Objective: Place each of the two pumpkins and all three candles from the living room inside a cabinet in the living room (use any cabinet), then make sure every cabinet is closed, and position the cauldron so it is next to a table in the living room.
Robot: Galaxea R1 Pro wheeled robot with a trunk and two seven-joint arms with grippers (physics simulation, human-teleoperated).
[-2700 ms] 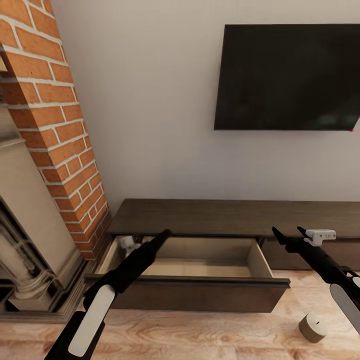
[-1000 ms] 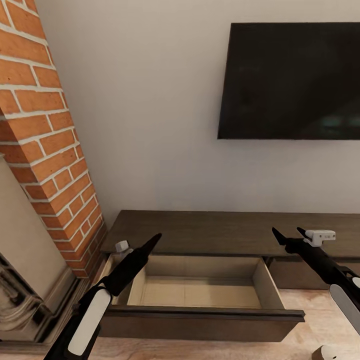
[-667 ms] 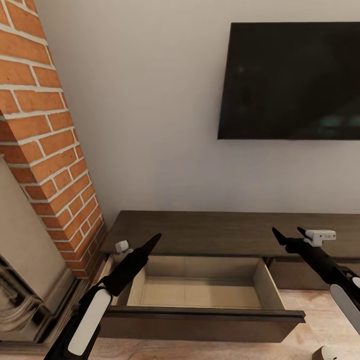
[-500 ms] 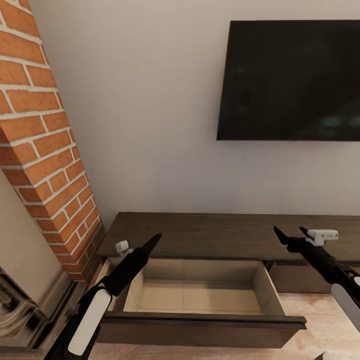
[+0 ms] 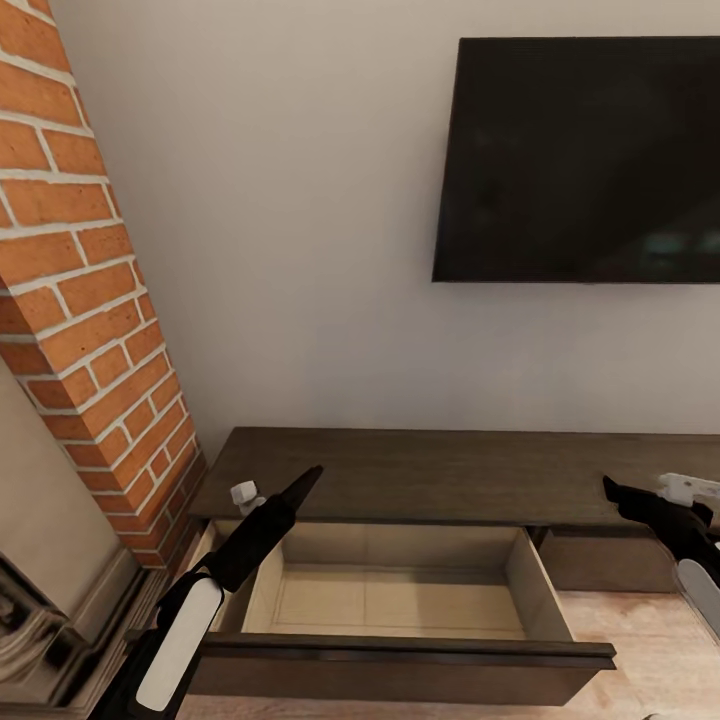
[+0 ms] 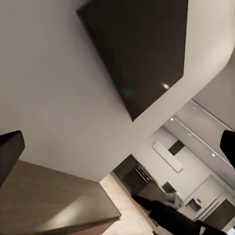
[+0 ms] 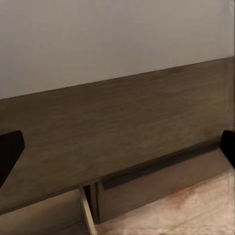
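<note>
The long dark brown cabinet (image 5: 430, 470) runs along the wall, and its left drawer (image 5: 400, 665) is pulled out, showing a bare pale beige inside. My left gripper (image 5: 308, 478) hovers over the drawer's back left corner; the left wrist view shows its fingers (image 6: 10, 152) wide apart, open and holding nothing. Further right, my right gripper (image 5: 625, 492) hangs in front of the cabinet's closed section (image 7: 161, 186), open as well with nothing in it. The pumpkins, candles, cauldron and table are out of view.
A black TV (image 5: 580, 160) hangs on the wall above the cabinet. A red brick chimney (image 5: 80, 280) and the beige fireplace (image 5: 40, 520) stand just left of the drawer. Wooden floor (image 5: 650, 640) shows at the lower right.
The view has moved closer to the cabinet, so the candle on the floor has left the picture. My right gripper has shifted right and lower; the drawer stays open.
</note>
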